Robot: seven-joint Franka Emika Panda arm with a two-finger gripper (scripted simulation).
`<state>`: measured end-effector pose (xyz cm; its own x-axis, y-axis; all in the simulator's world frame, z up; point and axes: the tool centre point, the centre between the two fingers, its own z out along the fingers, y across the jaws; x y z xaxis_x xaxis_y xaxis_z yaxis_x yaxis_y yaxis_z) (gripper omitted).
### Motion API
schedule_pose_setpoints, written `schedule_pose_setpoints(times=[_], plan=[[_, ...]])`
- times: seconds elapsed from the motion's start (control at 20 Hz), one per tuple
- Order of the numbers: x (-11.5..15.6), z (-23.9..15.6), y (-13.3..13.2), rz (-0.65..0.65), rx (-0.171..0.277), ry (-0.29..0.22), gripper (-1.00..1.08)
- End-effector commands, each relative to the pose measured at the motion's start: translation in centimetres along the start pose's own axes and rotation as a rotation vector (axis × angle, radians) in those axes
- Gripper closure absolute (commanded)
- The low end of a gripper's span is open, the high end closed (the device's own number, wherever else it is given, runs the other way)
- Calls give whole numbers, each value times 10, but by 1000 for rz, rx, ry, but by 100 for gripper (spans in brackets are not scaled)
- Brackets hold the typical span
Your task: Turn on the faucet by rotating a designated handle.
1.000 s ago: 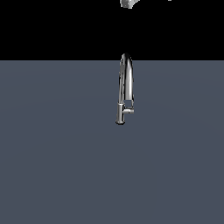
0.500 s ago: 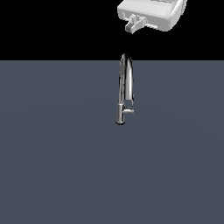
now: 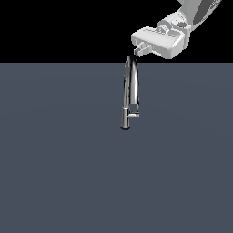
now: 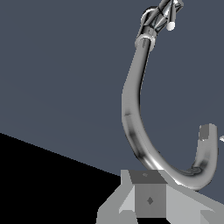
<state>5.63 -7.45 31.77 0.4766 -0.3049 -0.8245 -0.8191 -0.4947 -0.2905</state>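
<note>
Step in hand: approach; the tool hangs just above the crown of the faucet and touches nothing
Tool state: empty; in the exterior view only a short finger stub projects beneath the white hand, and the wrist view shows grey finger bodies but not the gap, so whether it is open or closed cannot be told
Faucet: upright on the grey tabletop, directly below the tool; its arch fills the wrist view
Handle: short lever on the lower stem, well below the tool, near the base; in the wrist view it lies at the far end of the stem
Next move (judgement): descend alongside the arch to lever height, then bear on the lever to rotate it
Edges: the arch stands between tool and handle, so a straight drop would likely strike the crown
Open room: bare tabletop on every side of the stem; no tabletop edge appears near the base
</note>
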Motion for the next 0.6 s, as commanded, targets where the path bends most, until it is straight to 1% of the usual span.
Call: schedule_pose_setpoints(times=[0.0, 0.55], plan=[[19, 2, 0, 39, 41, -44, 108], [108, 22, 7, 227, 234, -249, 108]])
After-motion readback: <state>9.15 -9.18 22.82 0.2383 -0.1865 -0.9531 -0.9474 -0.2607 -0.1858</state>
